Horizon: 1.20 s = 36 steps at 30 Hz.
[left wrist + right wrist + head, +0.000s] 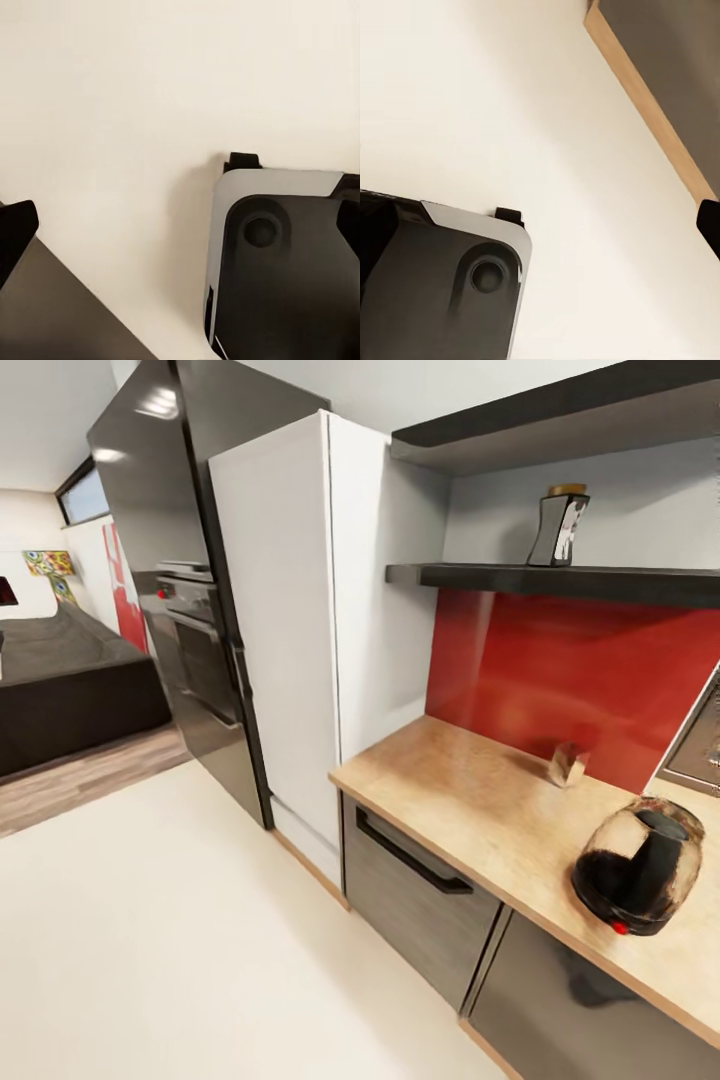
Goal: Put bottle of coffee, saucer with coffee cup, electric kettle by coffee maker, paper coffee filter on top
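Looks like the approach leg of the bottle step, judging by the layout. Bottle [560,527] up on the shelf [480,574], upright, well above the desk [470,800] and nowhere near being moved.

Left end effector [180,225] spread wide, gripping nothing, pointed down at the floor [112,90]. Same deal with the right end effector [540,225]: spread, empty, aimed at floor beside the cabinet kickboard [652,97].

Next up, probably: roll in closer, square up to the desk, raise the trunk and one arm to shelf height, then pinch the bottle around its body. Worth minding the upper shelf [540,430] just overhead, so not much headroom for a top grab; better from the front.

Other stuff: round dark glass pot [640,865] near the desk's front edge, kettle or coffee maker, hard to say which. Small shiny thing [568,763] back by the red backsplash [580,670], too blurry to name. Tall white cabinet [290,630] boxing in the desk's far end, black built-in oven unit beyond it. Possible snag: clipping that pot with an elbow while reaching up.
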{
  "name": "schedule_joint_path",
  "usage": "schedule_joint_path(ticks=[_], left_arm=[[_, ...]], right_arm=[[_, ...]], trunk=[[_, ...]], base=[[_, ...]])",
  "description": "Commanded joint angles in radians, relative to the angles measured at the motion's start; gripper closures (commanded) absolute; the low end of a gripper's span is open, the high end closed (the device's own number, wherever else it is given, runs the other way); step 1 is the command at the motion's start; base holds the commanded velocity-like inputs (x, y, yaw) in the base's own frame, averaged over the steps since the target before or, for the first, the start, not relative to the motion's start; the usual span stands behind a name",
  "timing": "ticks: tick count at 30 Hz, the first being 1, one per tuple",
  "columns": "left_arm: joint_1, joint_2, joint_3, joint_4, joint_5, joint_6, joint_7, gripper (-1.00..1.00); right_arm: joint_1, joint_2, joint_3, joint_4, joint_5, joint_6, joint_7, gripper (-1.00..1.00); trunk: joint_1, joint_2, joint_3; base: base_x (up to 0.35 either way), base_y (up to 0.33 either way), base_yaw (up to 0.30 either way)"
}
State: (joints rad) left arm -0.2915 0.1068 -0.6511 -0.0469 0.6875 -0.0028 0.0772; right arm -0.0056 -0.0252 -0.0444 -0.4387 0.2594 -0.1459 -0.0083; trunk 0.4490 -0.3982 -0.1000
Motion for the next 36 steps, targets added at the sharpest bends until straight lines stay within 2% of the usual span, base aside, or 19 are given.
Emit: schedule_joint_path(ticks=[1, 20, 36], left_arm=[[0.000, 0.001, -0.008, -0.002, 0.007, 0.000, 0.004, -1.00], [0.000, 0.001, -0.007, -0.002, 0.009, 0.000, 0.004, -1.00], [0.000, 0.001, -0.007, -0.001, 0.007, 0.000, 0.005, -1.00]], right_arm=[[-0.001, 0.001, -0.005, 0.000, 0.010, -0.003, -0.001, -1.00], [-0.001, 0.001, -0.005, 0.000, 0.009, -0.003, -0.001, -1.00], [-0.001, 0.001, -0.005, 0.000, 0.009, -0.003, -0.001, -1.00]], trunk=[[0.001, -0.002, -0.002], [0.001, -0.002, -0.002], [0.001, -0.002, -0.002]], base=[[0.274, 0.242, -0.265], [0.248, 0.236, -0.264], [0.017, 0.021, -0.264]])
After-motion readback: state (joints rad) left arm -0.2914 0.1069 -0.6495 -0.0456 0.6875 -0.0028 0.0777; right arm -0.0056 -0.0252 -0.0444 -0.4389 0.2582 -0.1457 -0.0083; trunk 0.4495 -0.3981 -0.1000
